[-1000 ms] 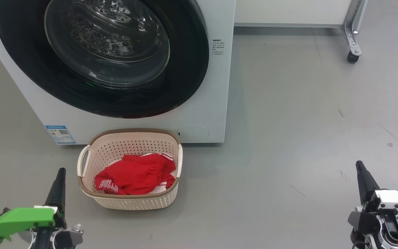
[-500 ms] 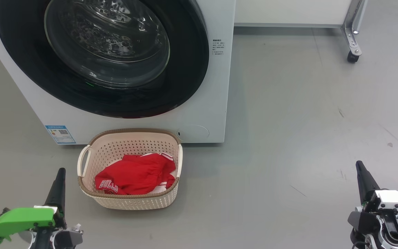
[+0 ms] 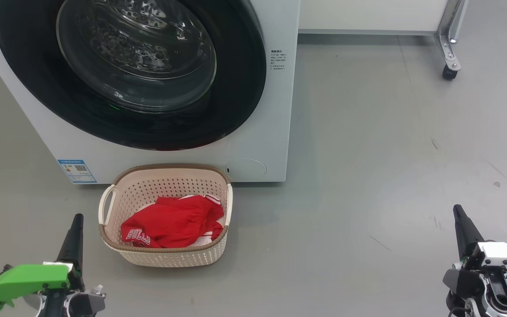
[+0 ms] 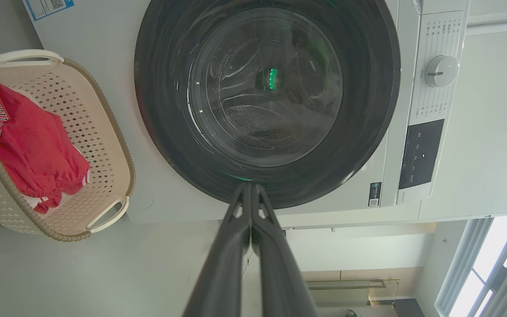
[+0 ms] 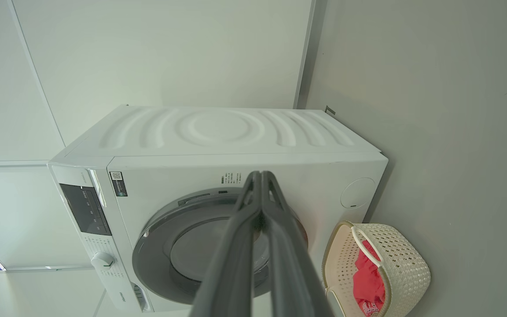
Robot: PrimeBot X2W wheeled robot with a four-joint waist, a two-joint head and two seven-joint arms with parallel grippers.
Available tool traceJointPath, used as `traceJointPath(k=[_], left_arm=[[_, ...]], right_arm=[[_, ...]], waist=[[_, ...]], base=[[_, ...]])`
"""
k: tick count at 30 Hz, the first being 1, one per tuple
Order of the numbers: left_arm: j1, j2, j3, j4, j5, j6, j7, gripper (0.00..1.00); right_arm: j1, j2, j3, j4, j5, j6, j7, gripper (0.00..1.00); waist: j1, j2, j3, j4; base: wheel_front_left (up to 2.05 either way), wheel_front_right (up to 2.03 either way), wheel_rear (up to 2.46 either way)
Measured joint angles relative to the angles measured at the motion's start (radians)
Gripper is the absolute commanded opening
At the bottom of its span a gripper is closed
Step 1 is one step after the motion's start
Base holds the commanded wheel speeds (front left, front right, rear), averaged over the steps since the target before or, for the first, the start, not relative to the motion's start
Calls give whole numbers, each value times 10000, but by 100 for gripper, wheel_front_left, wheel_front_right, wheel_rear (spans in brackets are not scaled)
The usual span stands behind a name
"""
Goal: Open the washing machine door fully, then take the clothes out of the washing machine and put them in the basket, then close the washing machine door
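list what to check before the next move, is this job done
1. Door shut flush against the washing machine: ok.
2. Clothes lying inside the basket: ok.
3. Drum empty behind the door: cannot tell.
4. Left fingers shut, holding nothing: ok.
5. Right fingers shut, holding nothing: ok.

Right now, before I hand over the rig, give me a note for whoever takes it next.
Left gripper: shut, empty, held up at about door height.
Right gripper: shut, empty, off to the right above the floor.
The clothes lie in the basket, on the floor in front of the washing machine.
The washing machine door looks closed.
Done: apparently all steps.
To do: nothing evident, though the drum is hard to judge through the door.
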Motion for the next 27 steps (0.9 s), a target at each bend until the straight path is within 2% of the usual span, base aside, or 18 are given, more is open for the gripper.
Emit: traceJointPath(k=[27], left_arm=[[0,0,10,0,0,0,44,0]], right_arm=[[0,0,12,-6,2,0,-2,0]], waist=[[0,0,1,0]], base=[[0,0,0]])
